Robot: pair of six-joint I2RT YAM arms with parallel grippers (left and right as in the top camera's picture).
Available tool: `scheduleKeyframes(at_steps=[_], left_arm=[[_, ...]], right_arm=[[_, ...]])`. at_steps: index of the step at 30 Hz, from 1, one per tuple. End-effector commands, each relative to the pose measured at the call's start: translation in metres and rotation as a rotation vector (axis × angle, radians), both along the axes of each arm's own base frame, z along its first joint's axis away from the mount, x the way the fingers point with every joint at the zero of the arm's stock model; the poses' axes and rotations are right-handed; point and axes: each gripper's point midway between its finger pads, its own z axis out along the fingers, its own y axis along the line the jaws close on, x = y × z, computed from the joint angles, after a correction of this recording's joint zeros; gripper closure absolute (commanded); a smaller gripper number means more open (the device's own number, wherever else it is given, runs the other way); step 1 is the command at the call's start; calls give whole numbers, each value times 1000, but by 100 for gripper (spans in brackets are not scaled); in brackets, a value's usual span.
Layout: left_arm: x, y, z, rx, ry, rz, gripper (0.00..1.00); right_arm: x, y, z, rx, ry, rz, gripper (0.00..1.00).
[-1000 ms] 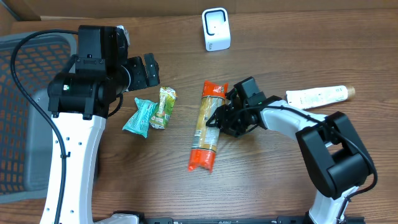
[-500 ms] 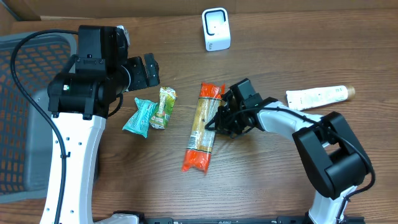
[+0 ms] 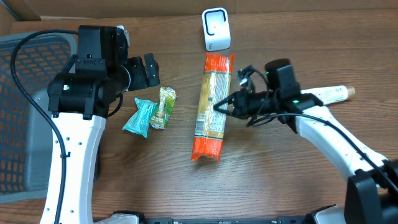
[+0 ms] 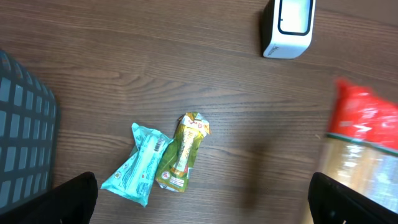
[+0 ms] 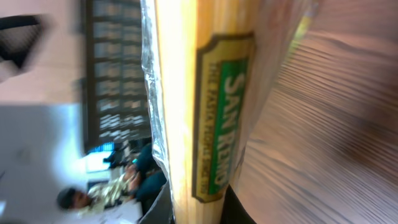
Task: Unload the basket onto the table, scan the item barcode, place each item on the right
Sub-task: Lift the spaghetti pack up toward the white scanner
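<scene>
Right gripper is clamped tight on the pasta package, pinching its right-hand edge about halfway along its length. The long clear pack with red ends runs from far to near over the middle of the table. Its far red end sits just in front of the white scanner, which stands at the middle of the far edge. The shadow on the wood in the left wrist view says the pack is up off the surface. From the right wrist camera the package fills the view, its green San Remo label right up against the lens.

Over on the left, the left gripper hangs with its jaws spread wide, nothing between them. Below and just toward the near edge lie a teal packet and a green packet, touching side by side. A white tube lies toward the right edge, behind the right arm. A grey basket sits at the left edge.
</scene>
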Motion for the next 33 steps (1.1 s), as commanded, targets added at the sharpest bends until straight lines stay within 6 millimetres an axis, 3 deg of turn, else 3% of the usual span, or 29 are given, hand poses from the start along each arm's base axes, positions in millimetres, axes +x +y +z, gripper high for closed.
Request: scheduleKeyframes(at_steps=[1, 9, 16, 27, 33], left_arm=[[0, -2, 3, 1, -6, -15, 1], [0, -2, 3, 1, -6, -15, 0], [0, -2, 3, 1, -6, -15, 0], [0, -2, 3, 1, -6, -15, 1], [0, -2, 3, 1, -6, -15, 1]], right_arm=[[-23, -10, 69, 217, -117, 166, 96], [-5, -53, 134, 323, -224, 128, 96], [4, -77, 172, 344, -305, 73, 96], [8, -88, 183, 350, -318, 30, 96], [15, -79, 168, 351, -288, 37, 96]])
